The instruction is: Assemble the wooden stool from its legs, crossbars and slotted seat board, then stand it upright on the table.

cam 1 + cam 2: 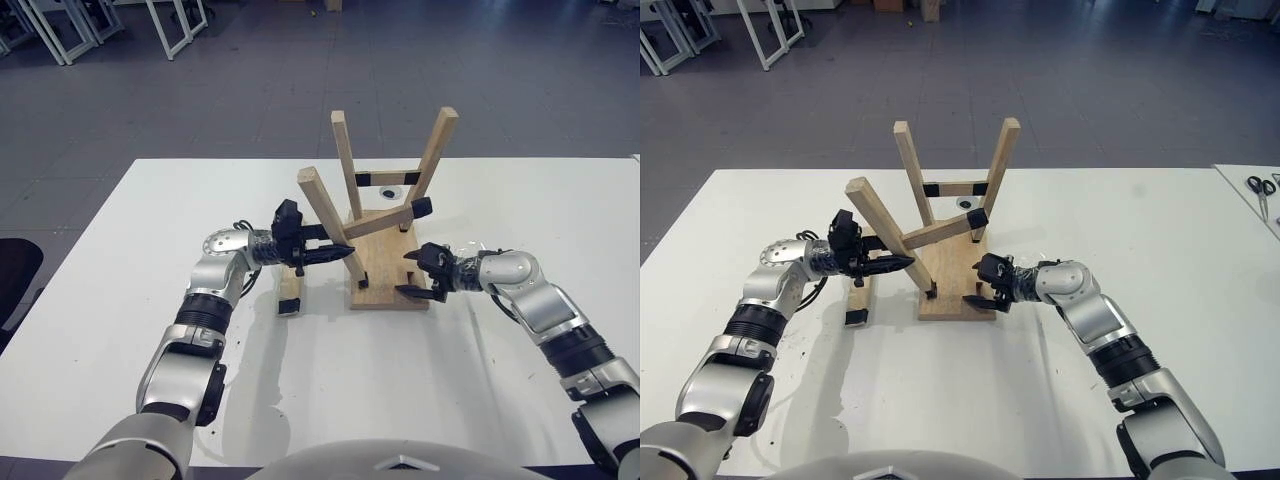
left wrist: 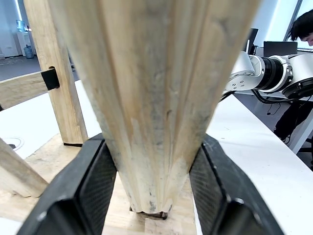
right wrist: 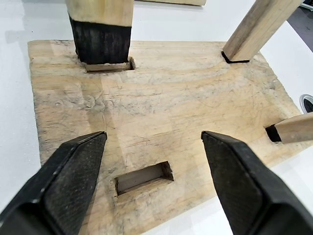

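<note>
The slotted seat board (image 1: 385, 288) lies flat on the white table. Two legs (image 1: 345, 160) rise from its far side, joined by a crossbar (image 1: 385, 178). A third leg (image 1: 325, 215) leans over the board's near left slot, and a second crossbar (image 1: 385, 220) runs from it toward the far right leg. My left gripper (image 1: 340, 250) is shut on this leaning leg (image 2: 151, 98) around the middle of its length, one finger (image 2: 93, 181) on each side. Open at the board's near right corner, my right gripper (image 1: 418, 273) straddles an empty slot (image 3: 144, 177) with a finger (image 3: 73, 171) on each side.
A loose wooden piece (image 1: 289, 292) with a black end lies on the table left of the board. A round table grommet (image 1: 392, 190) sits behind the stool. Scissors (image 1: 1260, 185) lie on a neighbouring table at the right. Bare tabletop (image 1: 400, 380) stretches in front.
</note>
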Motion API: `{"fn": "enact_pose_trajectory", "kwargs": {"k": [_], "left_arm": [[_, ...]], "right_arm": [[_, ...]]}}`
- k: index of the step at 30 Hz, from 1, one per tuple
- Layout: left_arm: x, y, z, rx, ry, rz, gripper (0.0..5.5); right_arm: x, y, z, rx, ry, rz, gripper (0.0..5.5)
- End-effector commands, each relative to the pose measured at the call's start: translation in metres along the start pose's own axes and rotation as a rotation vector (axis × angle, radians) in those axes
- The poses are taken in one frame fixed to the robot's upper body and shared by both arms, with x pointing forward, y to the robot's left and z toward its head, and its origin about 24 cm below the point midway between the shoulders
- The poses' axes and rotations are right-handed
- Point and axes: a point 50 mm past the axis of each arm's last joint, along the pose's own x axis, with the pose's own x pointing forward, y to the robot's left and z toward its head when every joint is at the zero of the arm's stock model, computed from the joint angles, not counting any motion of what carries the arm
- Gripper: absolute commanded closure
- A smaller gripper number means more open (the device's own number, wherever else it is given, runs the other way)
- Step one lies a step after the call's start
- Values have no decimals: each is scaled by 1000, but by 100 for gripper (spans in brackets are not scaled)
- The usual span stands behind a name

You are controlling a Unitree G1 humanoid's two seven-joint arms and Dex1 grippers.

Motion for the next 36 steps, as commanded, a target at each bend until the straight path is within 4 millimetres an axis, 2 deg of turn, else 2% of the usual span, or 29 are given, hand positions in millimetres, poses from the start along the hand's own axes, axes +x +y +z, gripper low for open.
{"fn": "enact_pose_trajectory", "kwargs": {"k": [1,9,12,16,20,23,26,30,36], "left_arm": [[2,3,4,24,39,-26,345],[-2,10,-8,36,202,-30,345],[-8,6,-21,41,383,-86,345],[-11,-8,-31,-58,460,-185,345],[-11,-8,-40,-85,601,-136,345],[2,-8,-47,-125,677,-79,345],[6,-11,-54,-123,736,-23,345],[5,-26,-68,-104,798,66,345],[-6,-60,-106,-115,893,158,345]], "right_arm": [[6,24,-37,68,167,91,192],[-2,25,-36,84,145,57,192],[-9,26,-35,102,122,16,192],[-15,27,-33,128,108,-6,192],[-20,25,-33,160,90,-44,192],[-35,16,-24,215,14,-137,192],[-55,12,-21,243,-14,-215,192],[-81,14,-27,294,0,-308,192],[-80,22,-31,325,11,-318,192]]}}
